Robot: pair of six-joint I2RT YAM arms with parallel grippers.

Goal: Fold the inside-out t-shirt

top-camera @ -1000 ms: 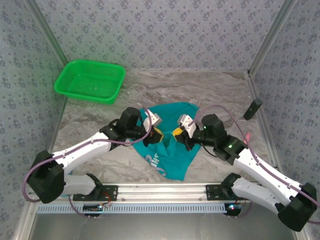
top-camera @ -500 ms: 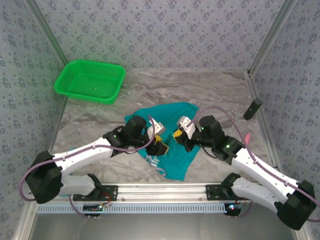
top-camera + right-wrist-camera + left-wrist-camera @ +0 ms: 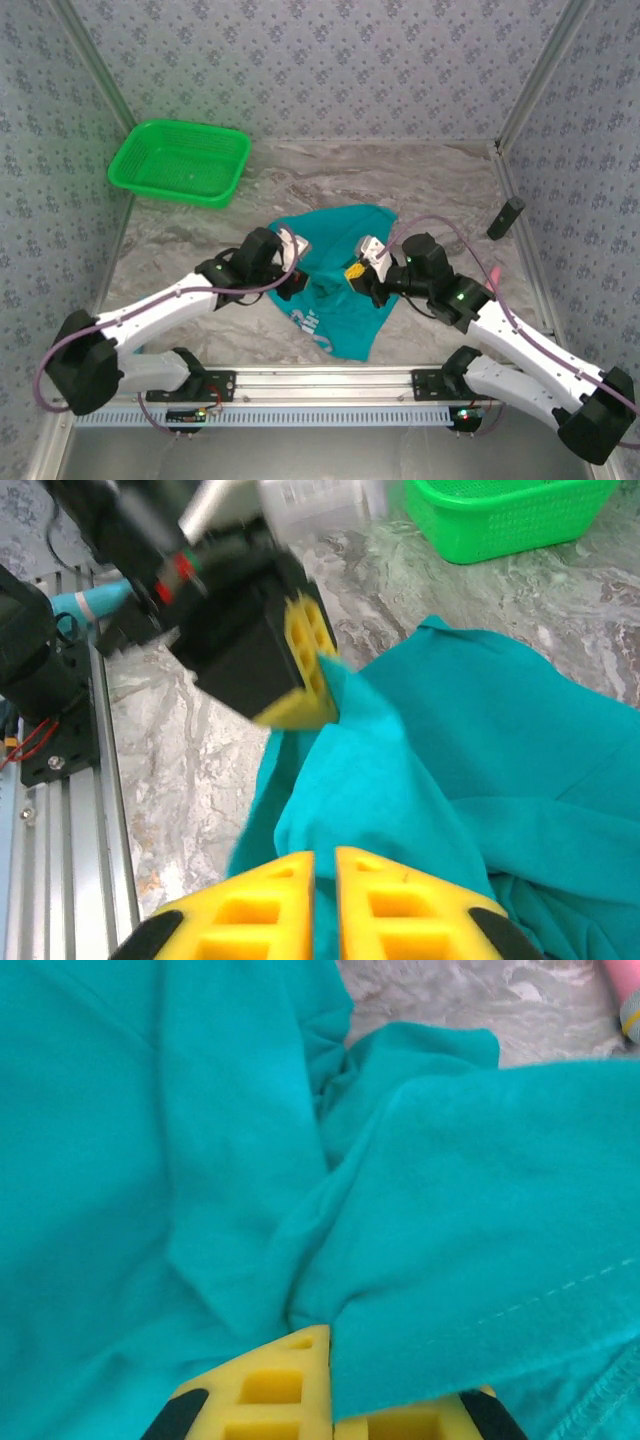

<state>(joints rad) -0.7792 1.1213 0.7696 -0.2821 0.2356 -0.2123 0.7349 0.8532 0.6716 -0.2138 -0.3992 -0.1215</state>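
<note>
Pinching the t-shirt [image 3: 340, 315] — left gripper [image 3: 296, 285], right gripper [image 3: 351, 274] — both angled inward.

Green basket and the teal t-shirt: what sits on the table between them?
Nothing: the top view shows bare marbled tabletop between the green mesh basket and the teal t-shirt.
</note>
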